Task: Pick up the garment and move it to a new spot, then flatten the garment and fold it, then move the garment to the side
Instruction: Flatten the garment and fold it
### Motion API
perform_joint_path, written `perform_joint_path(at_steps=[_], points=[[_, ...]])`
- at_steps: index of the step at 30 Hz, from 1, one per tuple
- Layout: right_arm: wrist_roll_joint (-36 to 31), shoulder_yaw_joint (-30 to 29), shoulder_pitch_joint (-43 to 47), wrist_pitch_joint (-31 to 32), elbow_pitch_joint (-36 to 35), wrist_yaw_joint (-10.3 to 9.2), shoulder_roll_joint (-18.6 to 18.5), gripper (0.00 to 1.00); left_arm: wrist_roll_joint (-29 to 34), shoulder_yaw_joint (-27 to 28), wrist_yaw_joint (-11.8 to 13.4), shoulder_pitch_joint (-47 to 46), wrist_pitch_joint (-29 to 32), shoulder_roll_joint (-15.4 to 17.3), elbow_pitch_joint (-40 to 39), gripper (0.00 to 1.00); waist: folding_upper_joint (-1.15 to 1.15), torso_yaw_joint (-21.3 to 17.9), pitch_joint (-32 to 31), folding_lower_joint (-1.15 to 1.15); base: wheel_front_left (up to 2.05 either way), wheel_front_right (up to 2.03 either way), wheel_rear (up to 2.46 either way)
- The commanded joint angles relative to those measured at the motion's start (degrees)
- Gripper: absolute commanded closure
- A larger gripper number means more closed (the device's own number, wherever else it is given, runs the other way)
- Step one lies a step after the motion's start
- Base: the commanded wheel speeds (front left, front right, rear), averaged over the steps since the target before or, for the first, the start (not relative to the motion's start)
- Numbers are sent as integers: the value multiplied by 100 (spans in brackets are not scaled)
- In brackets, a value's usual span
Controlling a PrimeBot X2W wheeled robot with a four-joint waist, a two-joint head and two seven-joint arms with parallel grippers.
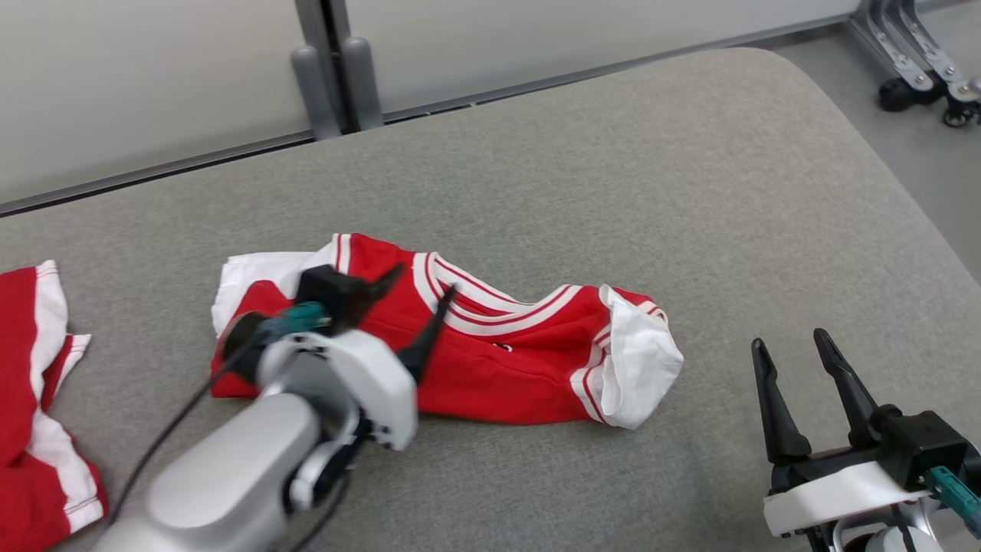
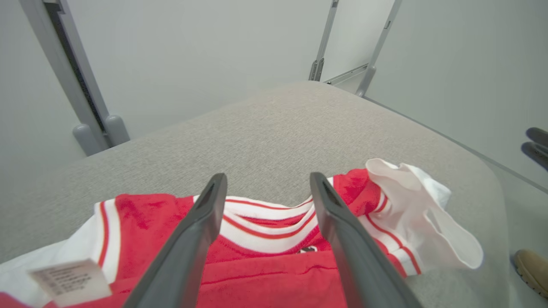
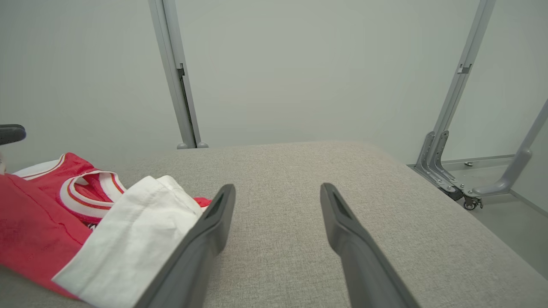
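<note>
The garment (image 1: 498,360) is a red shirt with white sleeves and a red-and-white striped collar, lying crumpled in a long bunch on the grey padded table (image 1: 613,169). My left gripper (image 1: 421,284) hovers over its left half, open, nothing between the fingers. In the left wrist view the garment (image 2: 274,273) lies just below the spread fingers (image 2: 201,231), with a white care label at the lower left. My right gripper (image 1: 793,345) stands open at the lower right, off the cloth. Its wrist view shows the garment's white sleeve (image 3: 128,244) beside the left finger.
Another red-and-white piece of clothing (image 1: 34,399) lies at the table's left edge. Behind the table runs a pale wall with a grey post (image 1: 337,69). A wheeled metal frame (image 1: 920,69) stands on the floor at the far right. A tan shoe (image 2: 533,269) shows beyond the table's edge.
</note>
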Motion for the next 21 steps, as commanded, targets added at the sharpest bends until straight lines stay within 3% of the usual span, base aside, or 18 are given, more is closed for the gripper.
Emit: perform_joint_path(at_steps=[1,6,10,21], points=[[-44,11,48,-28,-16,-1,-28,0,-56,138,184,163,78,295,-15,0,0,165,-120,0,0,0,0],[-117,39,-15,-28,-29,-1,-28,0,-267,358,405,362,312,801,200,0,0,228,-108,0,0,0,0],[-145,57,-73,-28,-46,-1,-28,0,-409,488,414,262,479,964,455,0,0,232,-35,0,0,0,0],[-96,168,-123,-28,-34,-1,-27,0,-834,627,-141,-367,1219,1082,1425,0,0,86,221,0,0,0,0]])
